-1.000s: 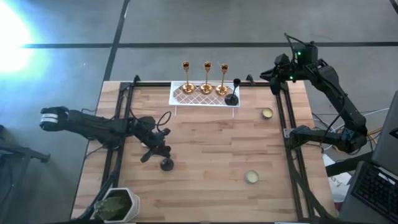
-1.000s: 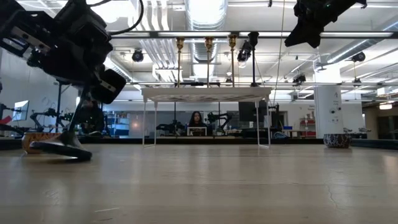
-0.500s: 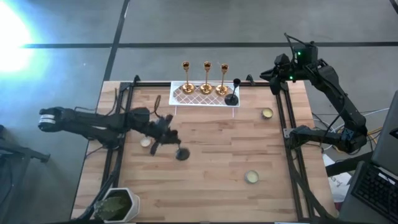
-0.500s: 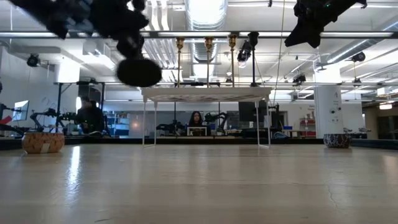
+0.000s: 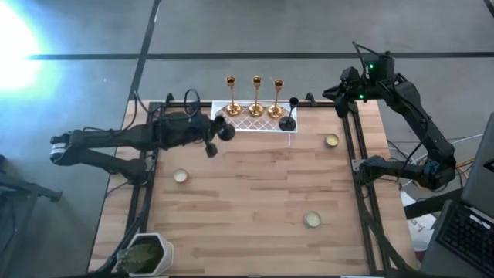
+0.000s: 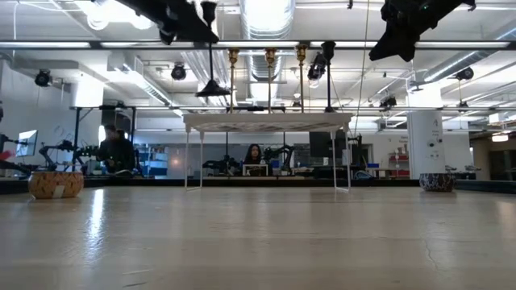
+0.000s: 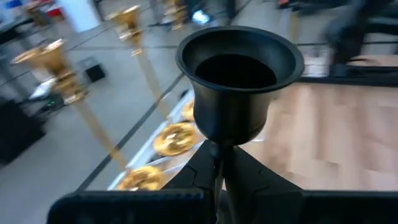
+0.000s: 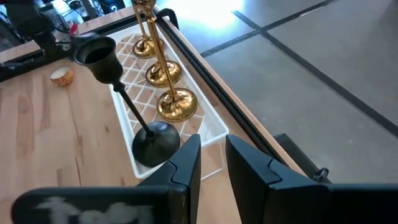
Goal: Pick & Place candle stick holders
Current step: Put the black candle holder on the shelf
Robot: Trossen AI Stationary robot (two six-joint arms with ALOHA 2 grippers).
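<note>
My left gripper (image 5: 207,139) is shut on a black candle stick holder (image 5: 225,131) held high beside the left end of the white lattice tray (image 5: 255,120); the low view shows its base (image 6: 212,89) just above tray level. On the tray stand three gold sticks (image 5: 256,96) and a second black holder (image 5: 289,117), on their round bases. Three cream-gold cups rest on the table at the left (image 5: 181,176), the right (image 5: 331,140) and the near right (image 5: 312,219). My right gripper (image 8: 211,165) is open and empty, high over the back right corner. My left gripper pinches the black holder's thin stem (image 7: 217,163) just under its cup (image 7: 236,68) between the two fingers. The fingers lie across the stem. The holder hangs upright below the gripper (image 6: 193,20), its base clear of table and tray.
A white pot with a green plant (image 5: 147,253) stands at the near left corner. Black frame rails run along the table's left (image 5: 147,193) and right (image 5: 359,193) sides. The tray stands on thin legs (image 6: 187,153). People and desks show in the room beyond.
My left gripper has risen and swung from the near left of the table toward the far edge, up to the tray's left end. The black holder, tilted with its base on the table a second ago, is now lifted clear and upright. A cream cup under the arm is uncovered.
</note>
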